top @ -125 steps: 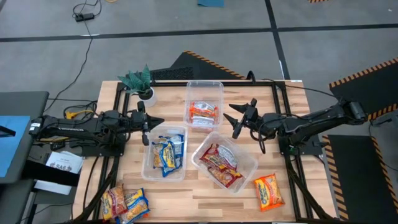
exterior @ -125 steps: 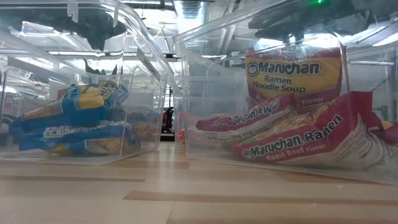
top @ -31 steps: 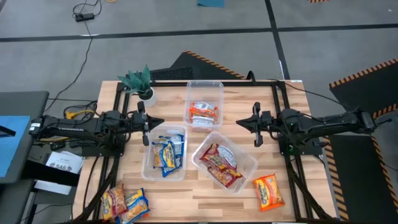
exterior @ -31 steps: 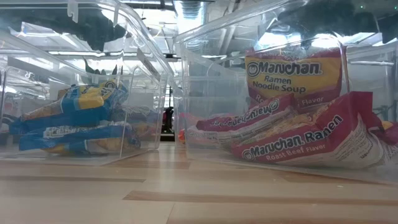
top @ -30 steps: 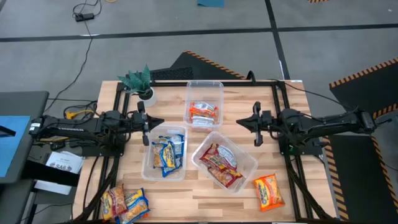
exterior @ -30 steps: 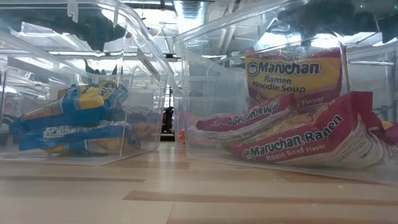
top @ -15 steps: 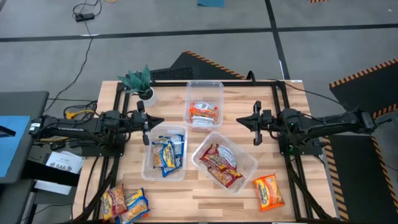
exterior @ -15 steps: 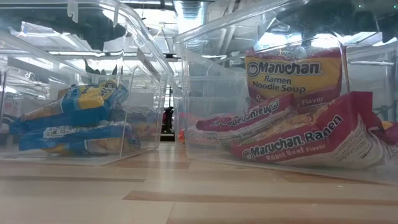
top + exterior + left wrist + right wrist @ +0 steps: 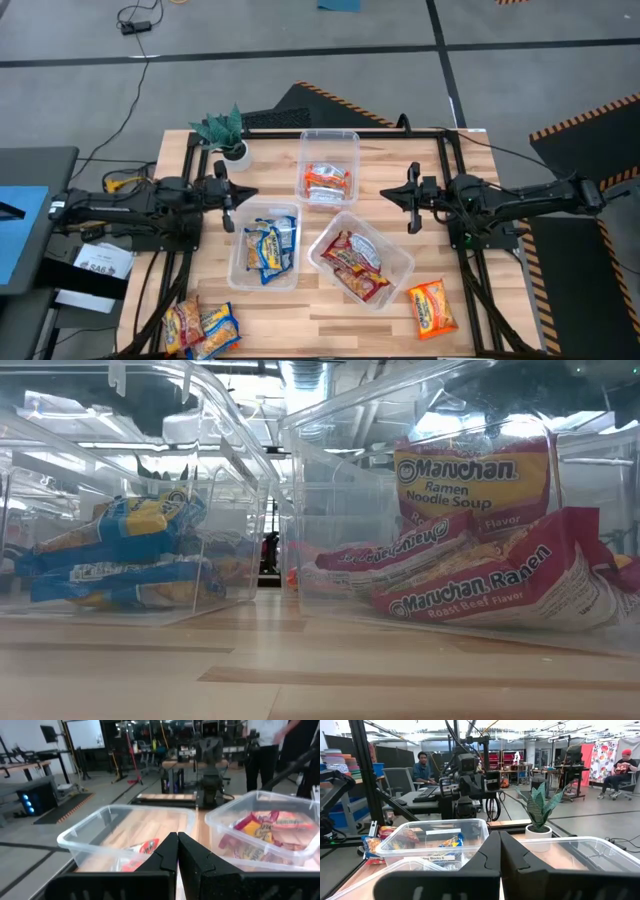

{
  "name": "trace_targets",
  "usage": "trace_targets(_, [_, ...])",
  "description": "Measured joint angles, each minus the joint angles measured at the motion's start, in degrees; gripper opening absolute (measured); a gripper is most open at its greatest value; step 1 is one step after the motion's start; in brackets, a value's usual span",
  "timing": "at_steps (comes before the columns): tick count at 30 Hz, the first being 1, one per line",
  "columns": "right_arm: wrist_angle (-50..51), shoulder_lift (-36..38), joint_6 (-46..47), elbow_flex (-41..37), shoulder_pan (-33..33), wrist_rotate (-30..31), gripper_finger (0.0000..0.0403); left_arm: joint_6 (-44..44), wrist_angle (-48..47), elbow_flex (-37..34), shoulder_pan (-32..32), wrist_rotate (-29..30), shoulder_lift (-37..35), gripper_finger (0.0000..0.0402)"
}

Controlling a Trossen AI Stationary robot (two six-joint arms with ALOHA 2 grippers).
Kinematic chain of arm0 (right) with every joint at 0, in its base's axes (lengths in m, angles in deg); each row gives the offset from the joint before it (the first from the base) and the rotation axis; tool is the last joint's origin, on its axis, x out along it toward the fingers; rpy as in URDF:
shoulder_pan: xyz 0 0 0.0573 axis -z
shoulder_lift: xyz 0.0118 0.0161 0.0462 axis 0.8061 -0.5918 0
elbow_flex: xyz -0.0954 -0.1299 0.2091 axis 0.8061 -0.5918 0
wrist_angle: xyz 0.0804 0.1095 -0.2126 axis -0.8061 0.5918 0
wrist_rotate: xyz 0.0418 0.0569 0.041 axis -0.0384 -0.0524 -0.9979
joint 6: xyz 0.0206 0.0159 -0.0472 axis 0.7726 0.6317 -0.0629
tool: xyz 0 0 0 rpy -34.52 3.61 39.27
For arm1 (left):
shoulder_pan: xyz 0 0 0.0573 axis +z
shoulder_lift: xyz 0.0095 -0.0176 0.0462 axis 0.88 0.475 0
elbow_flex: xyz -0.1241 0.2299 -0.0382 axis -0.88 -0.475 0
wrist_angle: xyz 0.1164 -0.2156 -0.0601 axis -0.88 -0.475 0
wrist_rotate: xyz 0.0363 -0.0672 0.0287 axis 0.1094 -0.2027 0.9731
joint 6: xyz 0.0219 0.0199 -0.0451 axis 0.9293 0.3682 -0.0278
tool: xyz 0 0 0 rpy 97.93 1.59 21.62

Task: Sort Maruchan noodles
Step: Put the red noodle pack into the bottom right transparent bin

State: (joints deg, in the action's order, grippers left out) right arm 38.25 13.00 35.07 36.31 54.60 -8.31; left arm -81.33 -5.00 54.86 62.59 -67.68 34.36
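Maruchan noodles lie sorted in three clear bins: orange-red packets (image 9: 327, 181) in the far bin (image 9: 329, 140), blue packets (image 9: 267, 247) in the near left bin (image 9: 236, 262), maroon packets (image 9: 355, 265) in the near right bin (image 9: 400, 262). A loose orange packet (image 9: 431, 307) lies flat near the front right, and a small pile of packets (image 9: 200, 326) at the front left. My left gripper (image 9: 250, 193) is shut and empty, left of the bins. My right gripper (image 9: 385, 195) is shut and empty, right of the far bin.
A small potted plant (image 9: 225, 130) stands at the table's far left corner. Black frame rails run along both table sides. Bare wood shows between the bins and at the front middle. People show in the room beyond the table in both wrist views.
My left gripper has drawn back a little toward the table's left edge, staying shut.
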Motion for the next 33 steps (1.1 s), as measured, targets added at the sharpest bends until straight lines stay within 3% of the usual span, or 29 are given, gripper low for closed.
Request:
trace_targets(12, [0.00,0.00,0.05,0.00,0.00,0.00,0.0012,0.39,-2.29,-1.57,0.00,-0.06,-5.43,0.0000])
trace_targets(33, [-1.17,0.02,0.16,0.02,-0.07,0.00,0.0012,-0.02,-1.56,-2.03,-0.01,-0.04,-5.45,0.0000])
